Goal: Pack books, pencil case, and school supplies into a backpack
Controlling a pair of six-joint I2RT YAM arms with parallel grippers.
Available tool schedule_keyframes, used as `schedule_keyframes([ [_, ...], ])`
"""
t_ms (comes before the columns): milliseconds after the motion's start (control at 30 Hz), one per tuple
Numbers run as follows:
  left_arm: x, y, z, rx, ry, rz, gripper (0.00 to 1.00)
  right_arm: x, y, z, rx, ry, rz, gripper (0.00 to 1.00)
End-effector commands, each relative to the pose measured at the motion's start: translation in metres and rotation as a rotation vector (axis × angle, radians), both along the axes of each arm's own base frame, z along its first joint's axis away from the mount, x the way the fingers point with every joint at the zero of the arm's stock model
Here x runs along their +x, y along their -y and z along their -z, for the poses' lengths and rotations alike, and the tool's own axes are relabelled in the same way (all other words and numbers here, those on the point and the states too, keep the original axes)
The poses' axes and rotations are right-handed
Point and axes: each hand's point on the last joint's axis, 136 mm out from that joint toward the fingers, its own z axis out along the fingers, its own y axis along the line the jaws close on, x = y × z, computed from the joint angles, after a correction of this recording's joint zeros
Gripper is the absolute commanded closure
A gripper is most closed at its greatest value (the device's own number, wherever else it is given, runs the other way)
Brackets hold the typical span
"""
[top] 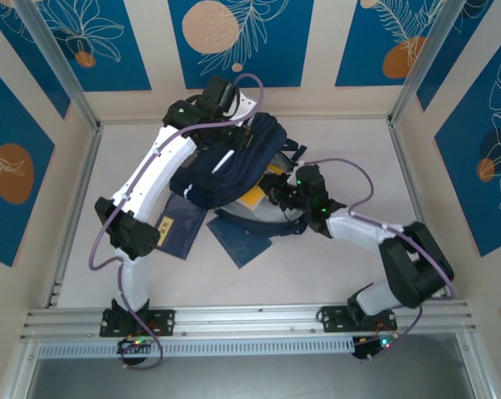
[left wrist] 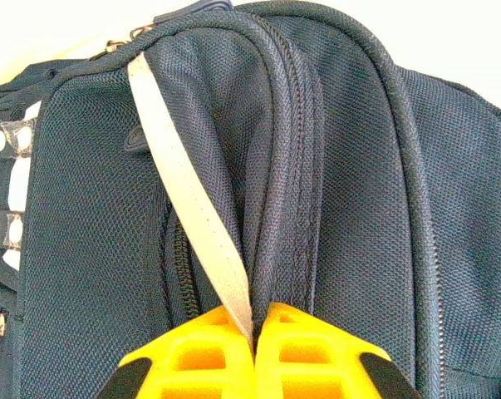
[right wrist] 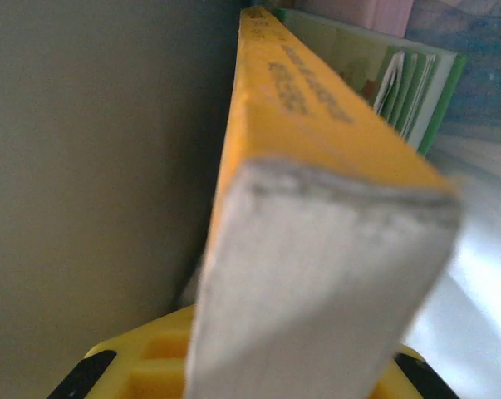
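The navy backpack [top: 233, 166] lies in the middle of the table, its top toward the back wall. My left gripper [top: 232, 131] is at that top end, shut on a fold of the backpack [left wrist: 341, 166] fabric together with a white stripe [left wrist: 192, 208]; the yellow fingers [left wrist: 200, 357] meet on them. My right gripper [top: 277, 193] sits at the backpack's right side, shut on the orange-yellow book [top: 254, 198]. This book [right wrist: 316, 208] stands edge-on between the jaws, pointing away. Two navy books [top: 181, 226] [top: 242, 243] lie flat in front of the backpack. A pale green pad [right wrist: 375, 66] lies beyond the held book.
A dark backpack strap [top: 262, 226] sticks out at the backpack's back right. Metal frame posts [top: 76, 91] and patterned walls enclose the table on three sides. Bare table [top: 333, 283] lies near the front right.
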Motion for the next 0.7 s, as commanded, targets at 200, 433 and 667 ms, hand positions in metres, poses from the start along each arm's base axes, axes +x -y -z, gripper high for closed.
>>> schedule_keyframes([
  [200,-0.005,0.019,-0.093,-0.228,0.226,0.106,1.0,0.074,-0.058,-0.003,-0.038,0.167,0.036,1.0],
  [433,0.004,0.016,-0.088,-0.217,0.23,0.086,1.0,0.094,-0.094,0.013,-0.079,0.202,-0.045,0.62],
  [667,0.025,-0.005,-0.077,-0.225,0.211,0.009,1.0,0.071,-0.065,0.002,-0.126,0.208,-0.078,0.3],
])
